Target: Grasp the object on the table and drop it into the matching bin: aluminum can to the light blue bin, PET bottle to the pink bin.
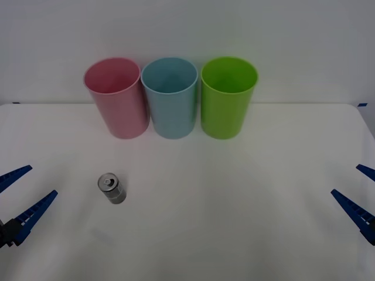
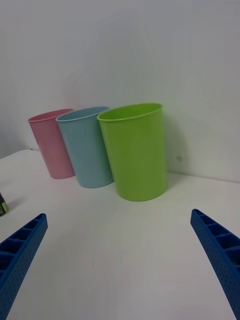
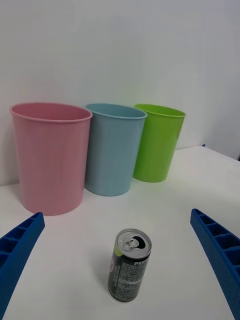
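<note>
A small silver-grey aluminum can (image 1: 111,188) (image 3: 129,272) with a pull-tab top stands upright on the white table (image 1: 234,222), left of centre. Along the far edge stand the pink bin (image 1: 116,97) (image 3: 50,155) (image 2: 51,143) and, to its right, the light blue bin (image 1: 170,97) (image 3: 114,147) (image 2: 86,146). My left gripper (image 1: 19,196) (image 3: 120,265) hovers open at the left edge, with the can a short way ahead between its blue fingers' lines. My right gripper (image 1: 358,193) (image 2: 120,265) is open at the right edge, holding nothing. No PET bottle is in view.
A lime green bin (image 1: 228,96) (image 2: 136,150) (image 3: 157,142) stands right of the light blue one, the three bins nearly touching in a row before a white wall. Open tabletop lies between the can and the bins.
</note>
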`<state>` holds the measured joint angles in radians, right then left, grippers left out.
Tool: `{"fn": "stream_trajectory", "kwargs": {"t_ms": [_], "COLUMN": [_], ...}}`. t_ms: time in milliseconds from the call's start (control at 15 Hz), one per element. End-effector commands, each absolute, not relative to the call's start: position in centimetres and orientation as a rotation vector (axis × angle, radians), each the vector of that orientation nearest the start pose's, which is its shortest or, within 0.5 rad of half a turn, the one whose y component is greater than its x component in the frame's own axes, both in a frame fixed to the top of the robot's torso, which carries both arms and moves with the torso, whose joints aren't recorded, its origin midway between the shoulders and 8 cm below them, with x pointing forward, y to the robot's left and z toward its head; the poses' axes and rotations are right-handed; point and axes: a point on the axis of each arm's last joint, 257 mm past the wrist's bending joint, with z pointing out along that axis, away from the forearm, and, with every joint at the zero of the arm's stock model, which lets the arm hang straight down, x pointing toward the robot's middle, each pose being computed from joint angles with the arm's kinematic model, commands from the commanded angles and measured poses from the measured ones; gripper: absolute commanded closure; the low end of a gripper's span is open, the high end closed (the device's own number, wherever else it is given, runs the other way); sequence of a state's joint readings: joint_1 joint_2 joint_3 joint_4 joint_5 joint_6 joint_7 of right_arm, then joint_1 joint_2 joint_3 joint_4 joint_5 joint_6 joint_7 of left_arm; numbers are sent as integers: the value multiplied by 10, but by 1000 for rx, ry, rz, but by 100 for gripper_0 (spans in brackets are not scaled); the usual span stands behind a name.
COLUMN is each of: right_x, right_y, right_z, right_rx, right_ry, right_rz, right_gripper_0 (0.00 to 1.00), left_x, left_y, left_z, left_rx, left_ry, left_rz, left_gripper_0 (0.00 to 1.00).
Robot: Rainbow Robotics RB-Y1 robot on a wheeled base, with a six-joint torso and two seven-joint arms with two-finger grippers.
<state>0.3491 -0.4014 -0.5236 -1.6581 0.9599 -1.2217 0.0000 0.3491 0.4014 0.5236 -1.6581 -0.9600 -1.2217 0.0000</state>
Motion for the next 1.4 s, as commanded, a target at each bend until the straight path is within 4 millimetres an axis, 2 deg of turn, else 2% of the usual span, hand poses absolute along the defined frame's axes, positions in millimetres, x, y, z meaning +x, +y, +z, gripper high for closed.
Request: {"fn": "stream_trajectory", "kwargs": {"t_ms": [67,333,667,1067,1400], "right_x": [342,342,342,342,342], "right_y": [-330,-330,-330,-330,-330], "right_z": [-169,-169,-169,-169,-169], "right_rx": [-465,-465,-465,-465,-465], "right_ry": [1441,1441,1441,1441,1441], "right_rz": [567,567,567,567,567], "right_gripper_0": [0,0,0,0,0], "left_x": [342,349,343,322,306], "left_y": [330,317,325,338,342], "left_z": [-169,-159,-165,-184,-212], "left_rx": [465,475,487,510,539], "left_ry": [1441,1405,1432,1501,1567], "left_rz": [-567,-577,-556,-524,-466], "left_gripper_0": [0,0,0,0,0]}}
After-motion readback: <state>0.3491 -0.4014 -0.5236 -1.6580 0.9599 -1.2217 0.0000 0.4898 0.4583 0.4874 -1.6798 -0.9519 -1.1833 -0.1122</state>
